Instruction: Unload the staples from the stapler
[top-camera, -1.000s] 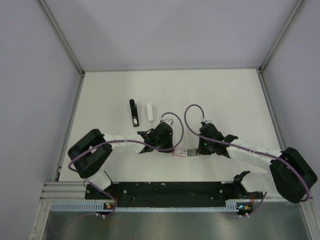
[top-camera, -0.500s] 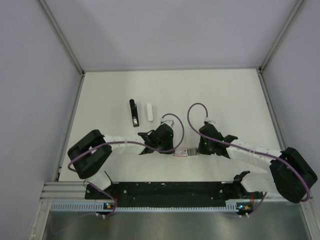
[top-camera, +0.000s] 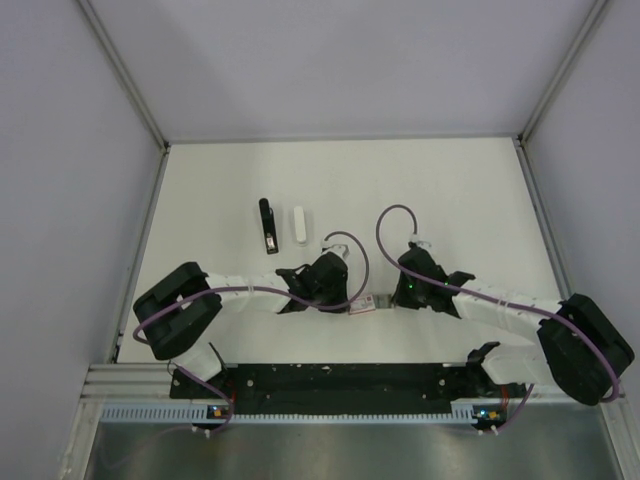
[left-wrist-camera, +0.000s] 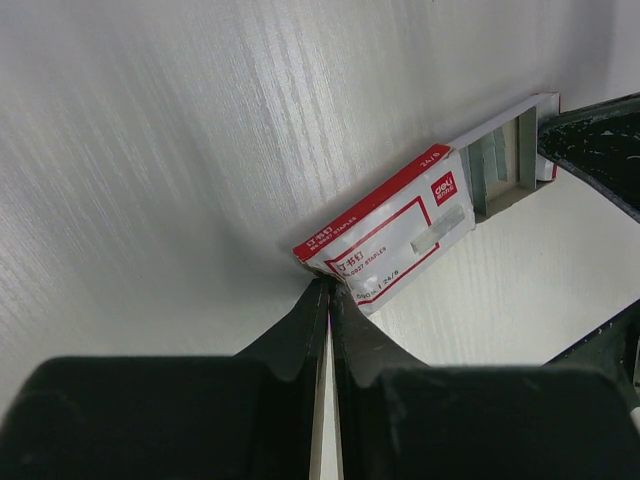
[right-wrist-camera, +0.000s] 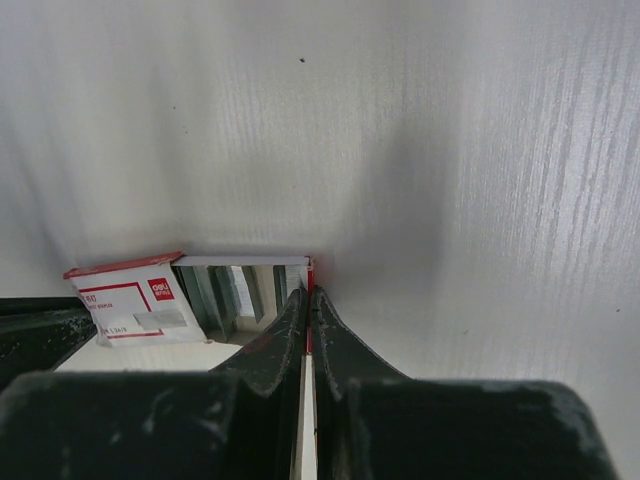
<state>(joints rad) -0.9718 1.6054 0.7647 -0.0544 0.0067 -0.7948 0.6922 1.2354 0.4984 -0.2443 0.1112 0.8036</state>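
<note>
Left gripper (left-wrist-camera: 322, 290) is edging nearer, fingers closed on the staple box (left-wrist-camera: 385, 235); right gripper (right-wrist-camera: 305, 295) is pinching its open tray (right-wrist-camera: 240, 260), where staples (right-wrist-camera: 218, 298) are lying, right of the stapler (top-camera: 268, 226); unloading is seemingly ending.

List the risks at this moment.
1. The left gripper pinches only a corner of the red-and-white box; it may slip or twist.
2. The right gripper seems to hold the thin end flap of the slid-out tray; a harder pull could tear it or spill the grey strips inside.
</note>
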